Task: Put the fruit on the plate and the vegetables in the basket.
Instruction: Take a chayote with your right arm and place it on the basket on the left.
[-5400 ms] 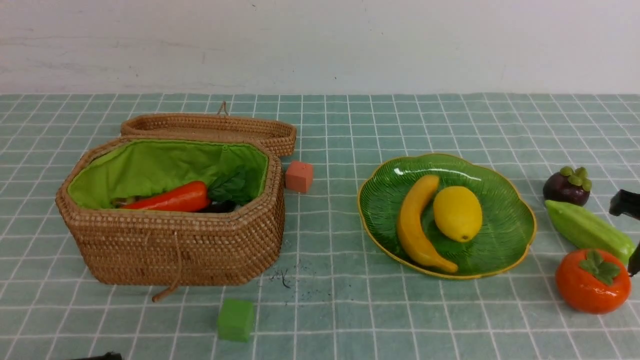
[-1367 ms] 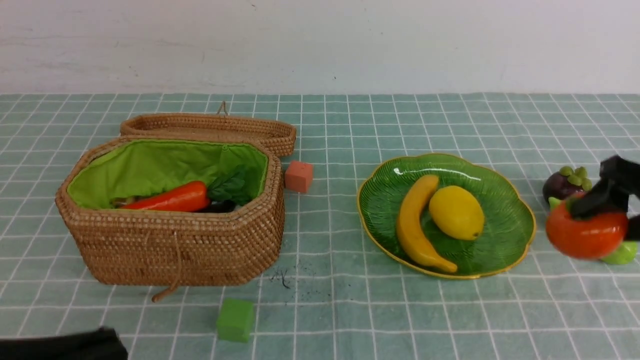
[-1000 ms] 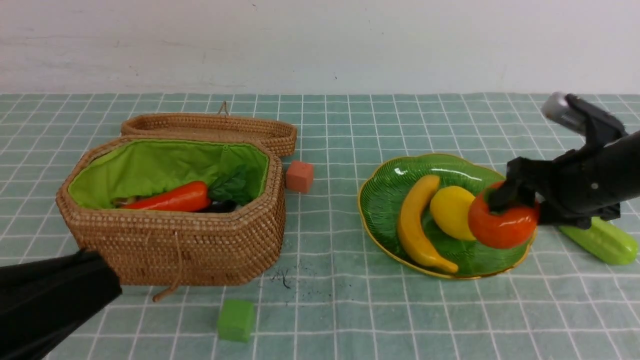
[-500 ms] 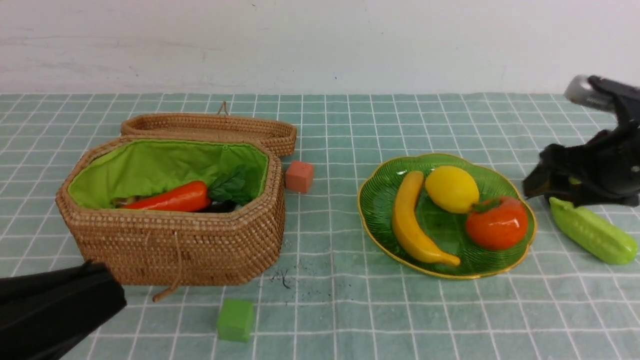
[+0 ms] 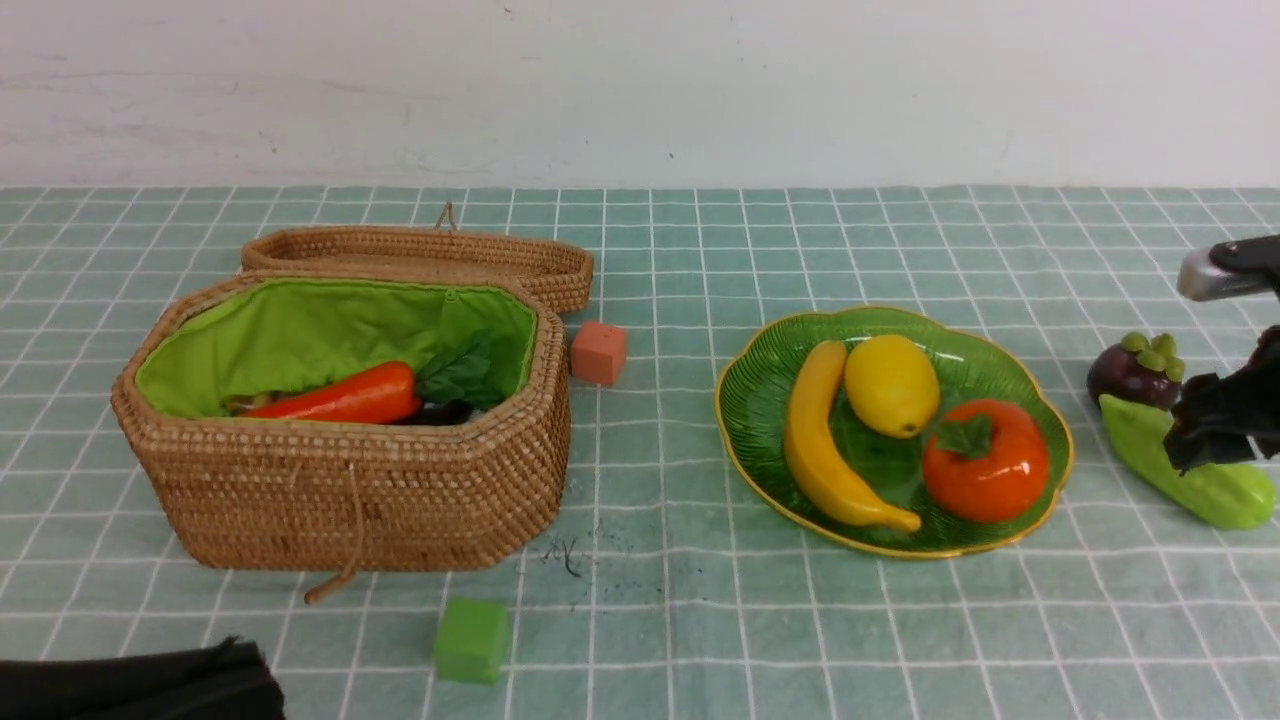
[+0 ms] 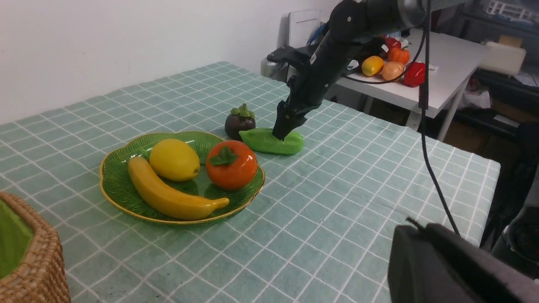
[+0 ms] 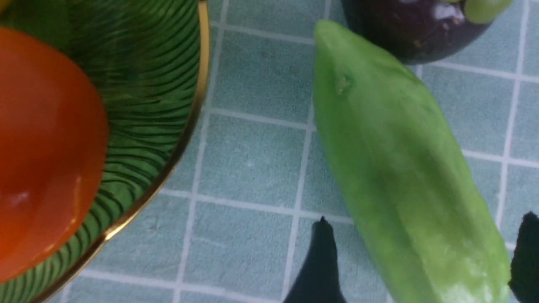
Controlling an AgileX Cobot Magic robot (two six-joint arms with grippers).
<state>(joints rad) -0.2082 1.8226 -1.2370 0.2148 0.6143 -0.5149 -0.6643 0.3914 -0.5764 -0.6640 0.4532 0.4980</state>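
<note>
My right gripper (image 5: 1212,445), jaws apart, now straddles the cucumber (image 5: 1225,490) at the worktop's right, having left the persimmon (image 5: 990,470) on the plate (image 5: 760,400). My left gripper (image 6: 421,252) is closed and has pulled back. The plate holds three fruits: persimmon, lemon (image 5: 890,385), banana (image 5: 815,440). One mangosteen (image 5: 1125,372) touches the cucumber's far end. One carrot (image 5: 340,397) shows in the basket (image 5: 360,490).

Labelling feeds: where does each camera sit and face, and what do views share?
Front: between the arms, facing forward at tan wicker basket and green ribbed glass plate; right gripper at right.
Left wrist: on left arm, looking across at plate and right arm.
Right wrist: looking down at light green toy cucumber; own open fingertips show.
Shared: cucumber, plate.
</note>
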